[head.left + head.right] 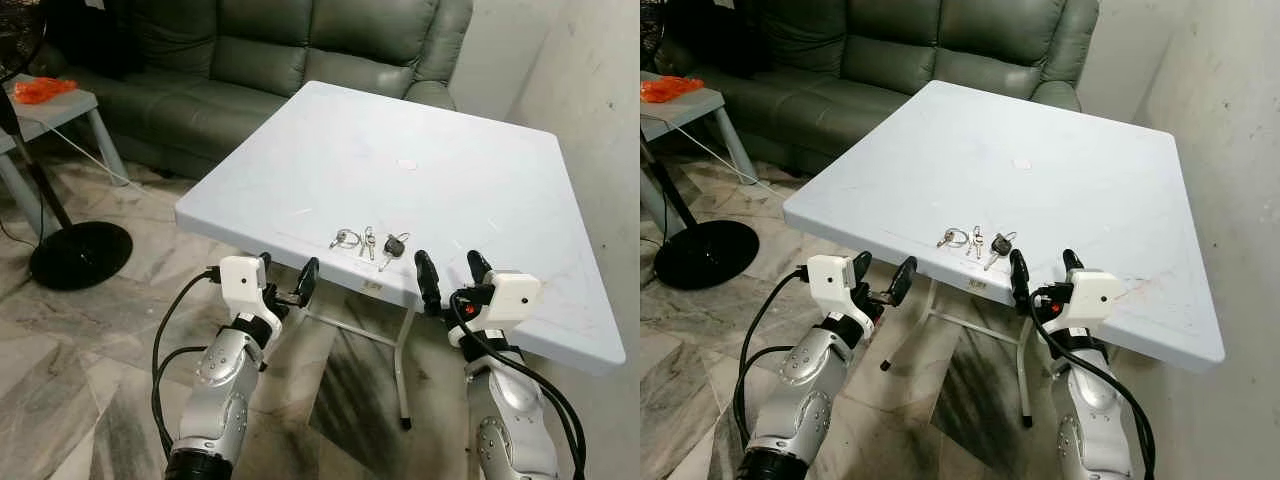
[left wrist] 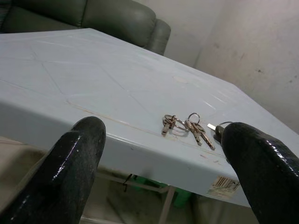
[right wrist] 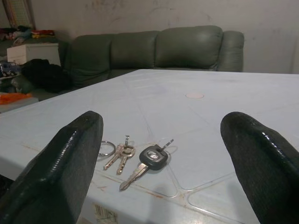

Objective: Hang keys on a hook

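Keys (image 1: 368,242) on table (image 1: 300,150) edge, just ahead of right gripper (image 1: 452,270) (spread wide, empty).

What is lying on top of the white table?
The keys lie near the table's front edge: rings, small metal keys and one black-headed key. Farther back is a small round mark. Both open grippers, left and right, are at that edge.

Keys (image 1: 369,241) lie on a table (image 1: 330,140) near its front edge. The left gripper (image 1: 285,282) hangs before that edge, left of the keys; the right gripper (image 1: 452,270) sits at the edge to their right. A sofa (image 1: 250,60) stands behind the table, a side table (image 1: 60,105) and fan base (image 1: 80,254) to the left, a wall (image 1: 590,90) on the right.
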{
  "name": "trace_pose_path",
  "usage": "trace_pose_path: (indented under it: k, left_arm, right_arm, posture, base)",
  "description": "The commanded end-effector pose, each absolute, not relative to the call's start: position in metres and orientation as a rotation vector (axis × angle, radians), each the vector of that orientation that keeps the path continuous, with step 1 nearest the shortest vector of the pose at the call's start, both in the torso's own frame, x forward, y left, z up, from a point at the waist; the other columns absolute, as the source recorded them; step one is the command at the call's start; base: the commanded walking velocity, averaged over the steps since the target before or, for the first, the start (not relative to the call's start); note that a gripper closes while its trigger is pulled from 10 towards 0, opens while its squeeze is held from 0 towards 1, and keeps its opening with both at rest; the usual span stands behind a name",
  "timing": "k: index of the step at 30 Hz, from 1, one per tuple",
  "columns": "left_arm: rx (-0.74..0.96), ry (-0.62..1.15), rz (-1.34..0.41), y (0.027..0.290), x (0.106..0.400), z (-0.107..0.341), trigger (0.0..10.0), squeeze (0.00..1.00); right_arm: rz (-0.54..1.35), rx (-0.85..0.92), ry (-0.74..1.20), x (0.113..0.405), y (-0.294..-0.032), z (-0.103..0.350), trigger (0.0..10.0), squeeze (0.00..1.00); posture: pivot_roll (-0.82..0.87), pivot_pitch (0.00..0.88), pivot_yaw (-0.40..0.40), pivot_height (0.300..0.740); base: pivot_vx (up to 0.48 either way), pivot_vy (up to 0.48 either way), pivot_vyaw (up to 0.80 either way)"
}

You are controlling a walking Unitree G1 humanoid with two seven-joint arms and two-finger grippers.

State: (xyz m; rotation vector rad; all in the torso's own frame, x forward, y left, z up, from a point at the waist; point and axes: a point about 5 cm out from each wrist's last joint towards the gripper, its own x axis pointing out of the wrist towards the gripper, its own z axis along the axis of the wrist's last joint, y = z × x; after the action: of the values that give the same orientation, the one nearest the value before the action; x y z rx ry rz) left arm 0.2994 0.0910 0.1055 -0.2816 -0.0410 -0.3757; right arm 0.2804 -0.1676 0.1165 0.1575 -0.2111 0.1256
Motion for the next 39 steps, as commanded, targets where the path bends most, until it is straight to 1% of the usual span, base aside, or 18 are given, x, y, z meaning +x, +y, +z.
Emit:
trace_pose_path:
  k: [1, 10, 13, 39]
  left_arm:
    - [-0.292, -0.038, -0.376, 0.0881, 0.3014, 0.1071, 10.0, 0.0]
    - [-0.3, -0.041, -0.372, 0.0877, 0.3022, 0.1074, 10.0, 0.0]
    - [-0.272, -0.042, -0.363, 0.0874, 0.3024, 0.107, 10.0, 0.0]
    - [-0.288, -0.041, -0.341, 0.0878, 0.304, 0.1062, 10.0, 0.0]
  right_arm:
    - [0.122, 0.154, -0.222, 0.2806, -0.1706, 0.1204, 10.0, 0.0]
    - [0.123, 0.152, -0.22, 0.2809, -0.1706, 0.1207, 10.0, 0.0]
    - [0.126, 0.149, -0.217, 0.2802, -0.1702, 0.1201, 10.0, 0.0]
    - [0.135, 0.132, -0.208, 0.2816, -0.1726, 0.1213, 10.0, 0.0]
  posture:
    - [-0.02, 0.041, -0.092, 0.719]
    - [-0.02, 0.042, -0.093, 0.719]
    - [-0.02, 0.042, -0.095, 0.719]
    - [-0.03, 0.054, -0.107, 0.719]
  base:
    - [0.0, 0.476, 0.0]
    - [0.0, 0.474, 0.0]
    - [0.0, 0.0, 0.0]
    - [0.0, 0.0, 0.0]
